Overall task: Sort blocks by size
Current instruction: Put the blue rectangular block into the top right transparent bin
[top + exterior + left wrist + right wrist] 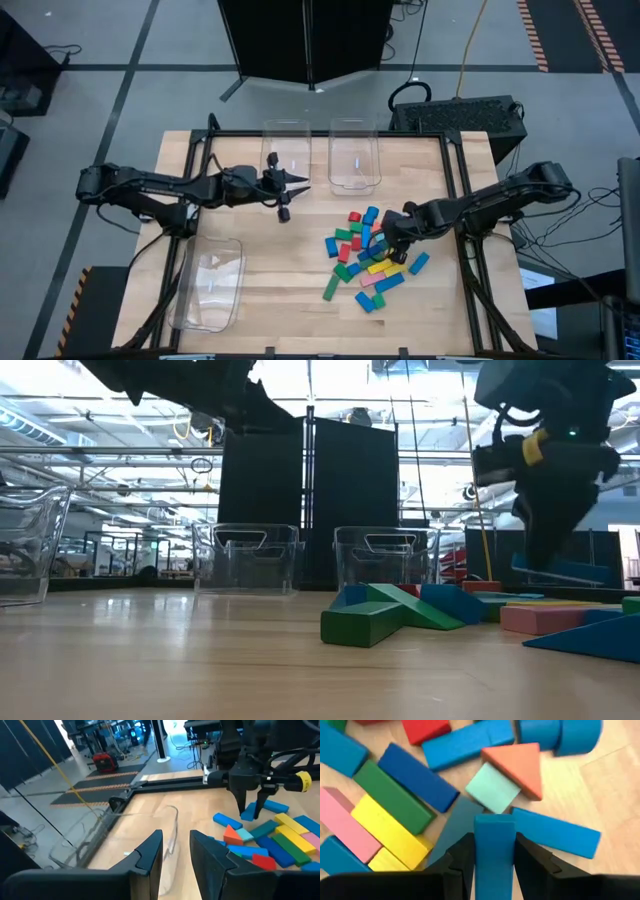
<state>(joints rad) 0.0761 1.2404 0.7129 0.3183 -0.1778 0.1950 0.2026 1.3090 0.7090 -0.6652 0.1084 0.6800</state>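
Several blocks [365, 262] in blue, green, red, yellow, pink and cyan lie in a loose pile on the table's right half. My right gripper [393, 250] stands over the pile, pointing steeply down, shut on a blue block [494, 837]. That block also shows in the low view [575, 572], above the pile. My left gripper [176, 851] hovers above the table near the far-left clear bin [285, 150]. It points about level toward the right, open by a narrow gap with nothing between its fingers. My right gripper pinches the blue block by its two long sides [485, 851] between its two fingers [462, 857]. The fingers come from above, slanting steeply down, and lie across the block. The block hangs about level, lifted clear of the pile and the table.
Three clear bins stand on the table: the far-left one, one at the far middle [355, 155] and one at the near left [210, 285]. Bare wood [290, 260] lies between the pile and the near-left bin. A black frame [455, 150] borders the table.
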